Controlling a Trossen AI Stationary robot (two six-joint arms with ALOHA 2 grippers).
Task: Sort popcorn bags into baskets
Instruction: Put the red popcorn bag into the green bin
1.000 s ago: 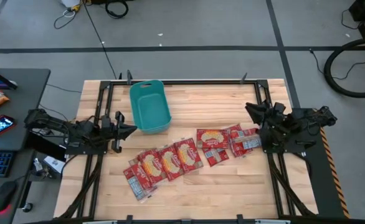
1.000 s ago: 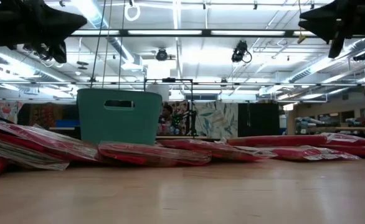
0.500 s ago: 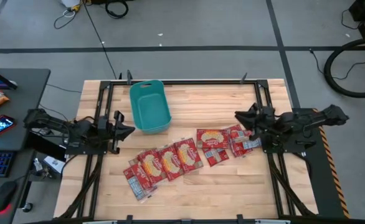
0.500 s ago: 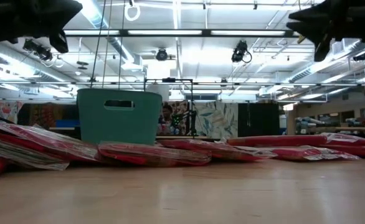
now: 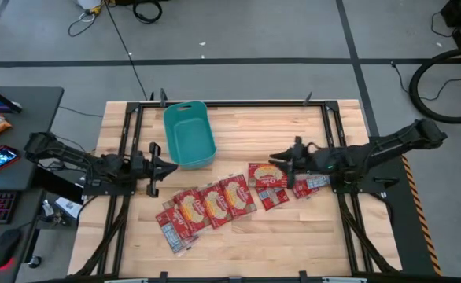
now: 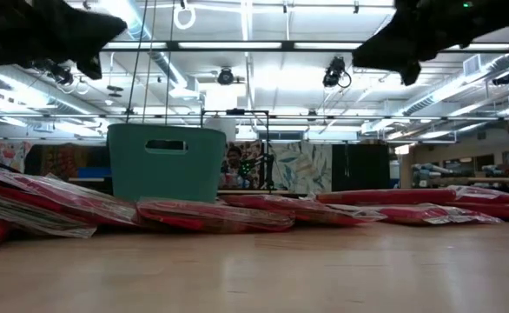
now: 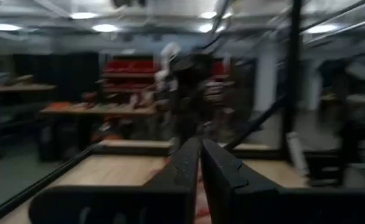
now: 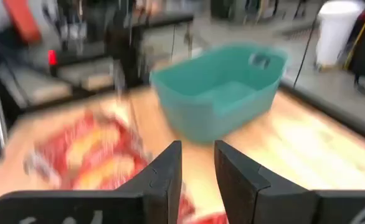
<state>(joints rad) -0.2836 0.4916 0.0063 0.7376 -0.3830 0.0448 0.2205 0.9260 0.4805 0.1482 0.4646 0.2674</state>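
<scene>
Approach step: right gripper [image 5: 275,159], fingers slightly parted and empty, hovers above the flat red popcorn bags [image 5: 268,176]. Left gripper [image 5: 170,169] fingers closed. Next: descend, grasp one, carry to the teal plastic basket [image 5: 189,135].

Nothing I can read here: the print on the popcorn bags [image 5: 215,203] is too small to make out.

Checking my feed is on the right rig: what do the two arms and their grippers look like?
Both arms are dark, near-black, jointed links on black frames. The left gripper and right gripper each end in two slim black fingers, flat-faced and tapered. Black cables loop off the left arm's base. Orange-and-black hazard striping edges the table beside the right arm.
</scene>
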